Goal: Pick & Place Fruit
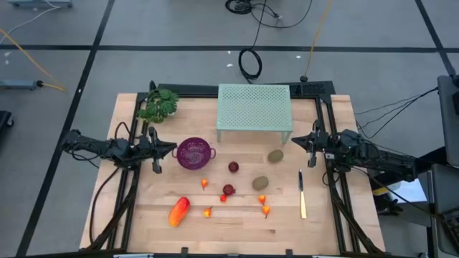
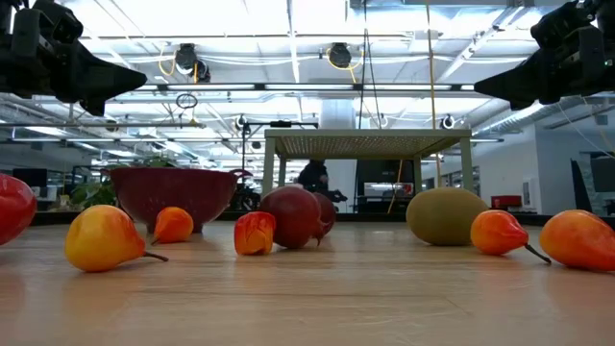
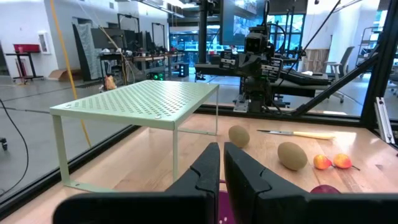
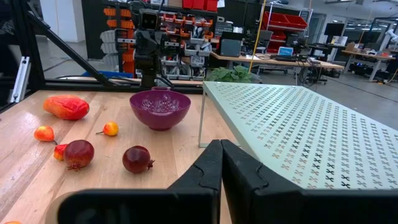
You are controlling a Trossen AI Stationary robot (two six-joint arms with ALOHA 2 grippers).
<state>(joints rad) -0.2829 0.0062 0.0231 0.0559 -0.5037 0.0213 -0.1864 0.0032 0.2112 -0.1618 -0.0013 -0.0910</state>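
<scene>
The fruit lies loose on the wooden table [image 1: 143, 215]: a longish orange-red piece [image 1: 178, 211], two brownish-green ovals [image 1: 275, 155] [image 1: 260, 183], two dark red balls [image 1: 233, 167] [image 1: 228, 190] and several tiny orange-red bits such as one [image 1: 266, 210]. My left gripper [image 1: 171, 149] [image 3: 222, 152] hangs level at the table's left side, just left of a purple bowl [image 1: 195, 153], shut and holding nothing. My right gripper [image 1: 295, 140] [image 4: 221, 149] hangs level at the right side, beside the farther oval, also shut and holding nothing.
A pale green perforated rack [image 1: 254, 111] stands on four legs at the table's far middle. A leafy green sprig [image 1: 159, 105] lies at the far left. A slim yellowish knife [image 1: 302, 193] lies along the right side. Black frame rails [image 1: 337, 208] run along both side edges.
</scene>
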